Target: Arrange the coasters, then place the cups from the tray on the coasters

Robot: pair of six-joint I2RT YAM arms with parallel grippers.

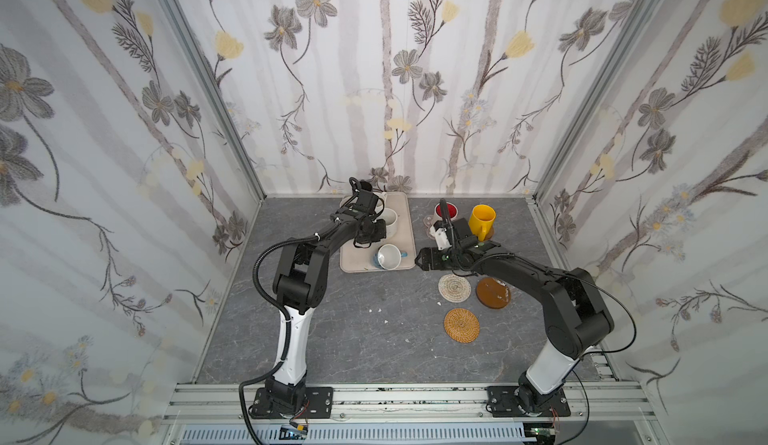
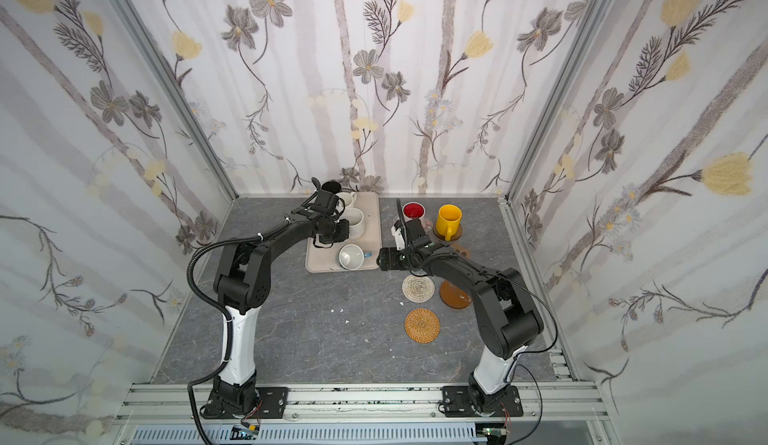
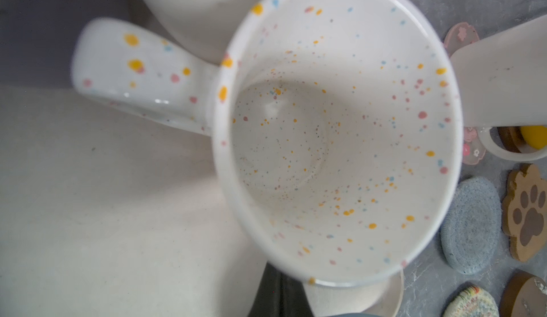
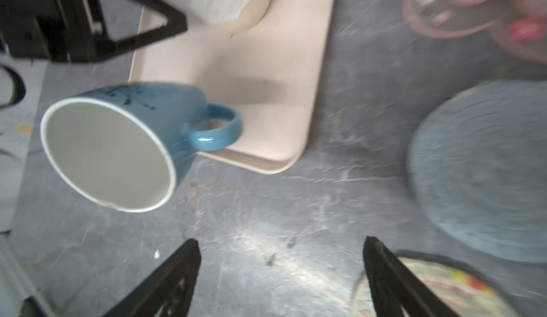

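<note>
The right hand [image 4: 280, 240] is spread wide and holds nothing. It hangs low over the desk [image 1: 353, 339], just right of the near right corner of the tray [image 1: 404, 222]. The blue cup [image 1: 388, 257] is just to its left, on that corner of the tray. The cup stands upright. Its mouth faces up, its bottom is down on the tray, and its handle sticks out to the right, toward this hand. So the right hand is the nearer one, and I think it must come in from the right.

The left hand [image 1: 370, 232] is closed all the way. It sits at the near left side of the speckled cream cup [image 3: 337, 141], in the middle of the tray. The cup's rim hides the hand's tips, so I cannot tell if it holds the cup.

The right arm covers the grey-blue coaster [image 4: 479, 167] in both top views. The right wrist view is blurry.
</note>
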